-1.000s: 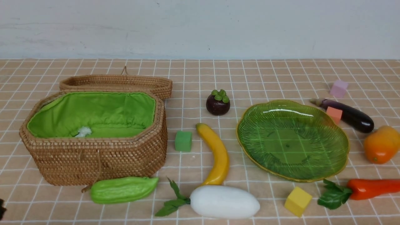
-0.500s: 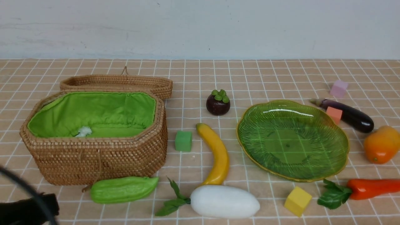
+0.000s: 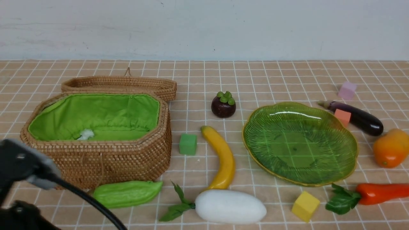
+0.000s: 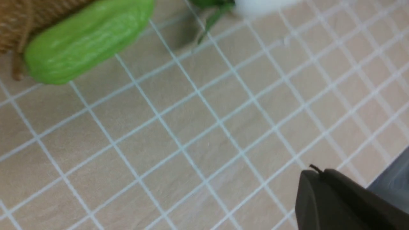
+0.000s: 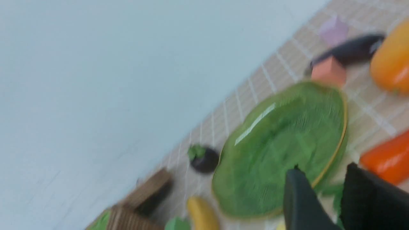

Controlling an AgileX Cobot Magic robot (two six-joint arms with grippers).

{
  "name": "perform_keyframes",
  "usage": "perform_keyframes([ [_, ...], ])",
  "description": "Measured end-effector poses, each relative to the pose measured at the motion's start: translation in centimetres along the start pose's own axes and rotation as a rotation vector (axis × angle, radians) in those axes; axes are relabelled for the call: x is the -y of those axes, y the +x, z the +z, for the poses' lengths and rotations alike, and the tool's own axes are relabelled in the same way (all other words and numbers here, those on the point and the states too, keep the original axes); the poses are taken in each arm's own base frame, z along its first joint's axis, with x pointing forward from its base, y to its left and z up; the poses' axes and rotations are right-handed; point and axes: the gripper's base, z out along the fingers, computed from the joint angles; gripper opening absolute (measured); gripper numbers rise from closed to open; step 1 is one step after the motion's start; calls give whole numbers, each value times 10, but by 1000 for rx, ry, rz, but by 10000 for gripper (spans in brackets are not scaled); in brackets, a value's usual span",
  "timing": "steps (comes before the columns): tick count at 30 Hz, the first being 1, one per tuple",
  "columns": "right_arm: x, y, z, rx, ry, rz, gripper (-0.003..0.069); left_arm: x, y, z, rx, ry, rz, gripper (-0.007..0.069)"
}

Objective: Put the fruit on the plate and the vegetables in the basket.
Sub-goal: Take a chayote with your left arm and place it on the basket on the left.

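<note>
Its lid open for vegetables, the basket (image 3: 134,161) is standing left of the bare, fruit-ready plate (image 3: 297,145). The left gripper (image 4: 319,174) is pointing down before the basket, jaws closed and empty; the right gripper (image 5: 323,172) is hovering rightward, jaws partly open, empty. Awaiting sorting, radish (image 3: 230,206), eggplant (image 3: 361,117), carrot (image 3: 381,193), banana (image 3: 225,156), mango (image 3: 390,148) and mangosteen (image 3: 223,108) are lying right of the basket, gourd (image 3: 127,194) in front.

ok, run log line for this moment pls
left claw: shut, nothing held | right claw: open, nothing held | plate: empty | fruit, vegetables: all still to sort
</note>
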Motion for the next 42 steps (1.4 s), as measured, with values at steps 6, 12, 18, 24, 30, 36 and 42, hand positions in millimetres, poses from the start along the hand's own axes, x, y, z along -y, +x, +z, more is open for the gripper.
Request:
perform_keyframes([
  [6, -66, -25, -22, -352, -136, -293, 93, 0, -28, 30, -168, -36, 204, -13],
  [12, -127, -62, -49, -612, -344, -664, 52, -15, -57, 63, -191, -123, 375, 76],
  [18, -146, -80, -66, -621, -443, -812, 52, -32, -64, 99, -250, -183, 542, 384],
  [24, -147, -81, -69, -625, -457, -848, 56, -48, -68, 135, -292, -238, 673, 635],
  [30, -147, -81, -69, -625, -457, -850, 62, -55, -68, 151, -308, -262, 746, 616],
  [36, -147, -80, -69, -627, -457, -850, 67, -57, -66, 158, -343, -256, 764, 514],
  [42, -147, -80, -69, -627, -457, -851, 74, -51, -62, 152, -383, -185, 732, 465],
])
